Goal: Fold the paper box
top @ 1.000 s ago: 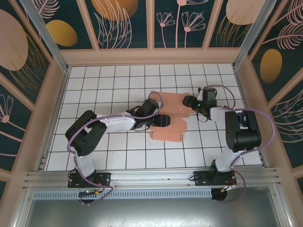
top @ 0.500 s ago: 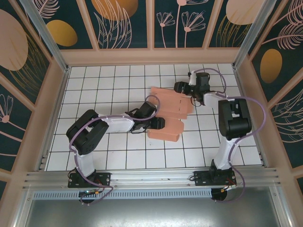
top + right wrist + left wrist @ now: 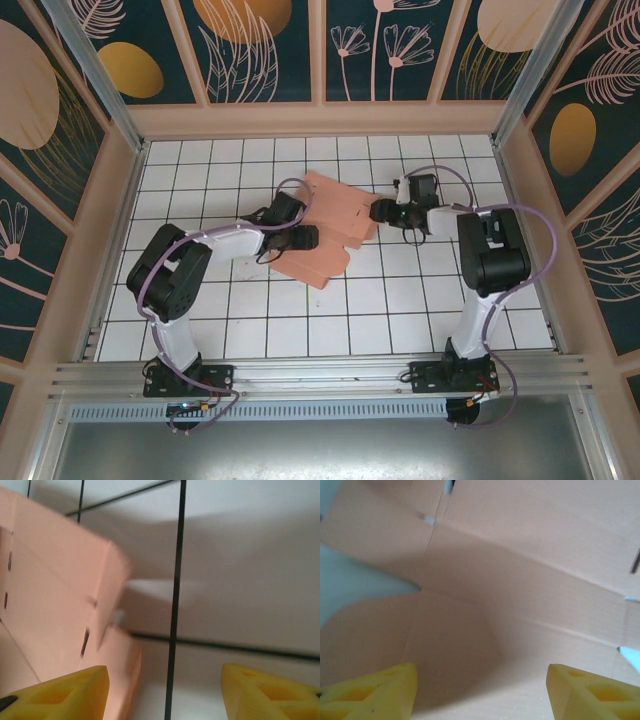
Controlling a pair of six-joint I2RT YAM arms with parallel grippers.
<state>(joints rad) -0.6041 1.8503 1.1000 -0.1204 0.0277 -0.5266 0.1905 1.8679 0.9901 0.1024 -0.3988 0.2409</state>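
Note:
The paper box is a flat salmon-pink card sheet with creases and slots, lying tilted on the white tiles at mid-table. My left gripper sits over the sheet's left part. In the left wrist view the card lies close under the yellow fingertips, which stand wide apart with nothing pinched; the gripper is open. My right gripper is at the sheet's right edge. In the right wrist view it is open over bare tile, with the card's edge by its left fingertip.
The white tiled floor has black grid lines. Wooden walls enclose it at the back and both sides. A metal rail runs along the near edge by the arm bases. Free tiles lie in front of the sheet.
The sheet has slid left and toward the back and turned. My left gripper went with it. My right gripper swung to the back, then came down to the sheet's right edge.

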